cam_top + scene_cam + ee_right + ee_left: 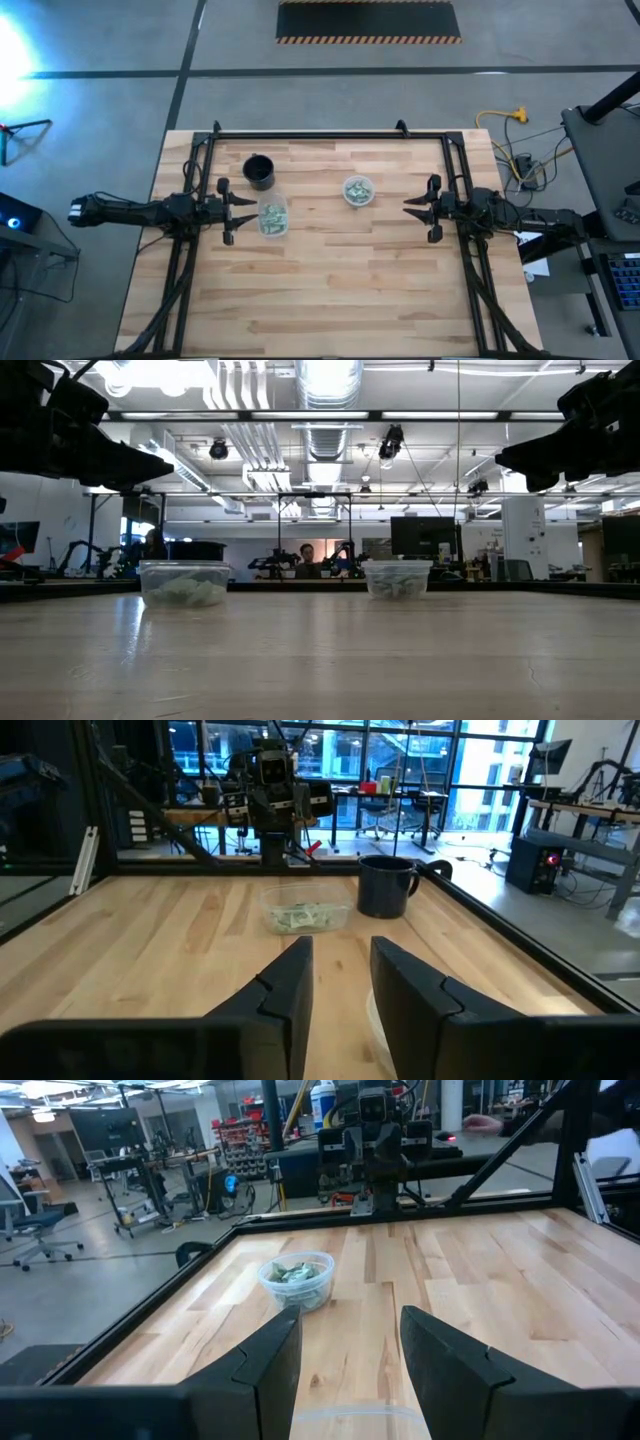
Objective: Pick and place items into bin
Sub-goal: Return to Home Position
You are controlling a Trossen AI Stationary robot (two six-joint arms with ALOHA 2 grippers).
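Two clear plastic tubs stand on the wooden table, each holding small pale green-and-white wrinkly pieces. One tub (272, 217) stands just in front of my left gripper (248, 210). The other tub (358, 190) stands near the table's middle; it also shows in the left wrist view (297, 1280). My left gripper is open and empty, raised above the table (350, 1320). My right gripper (408, 207) is open and empty too, raised at the right, pointing at the middle tub (340, 945). In the low view both tubs (185, 582) (398, 578) rest on their bases.
A black cup (259, 171) stands upright just beyond the left tub, toward the far edge; it also shows in the right wrist view (385, 885). A black frame rail (330, 134) runs along the far edge. Bare wood lies toward the near edge (330, 300).
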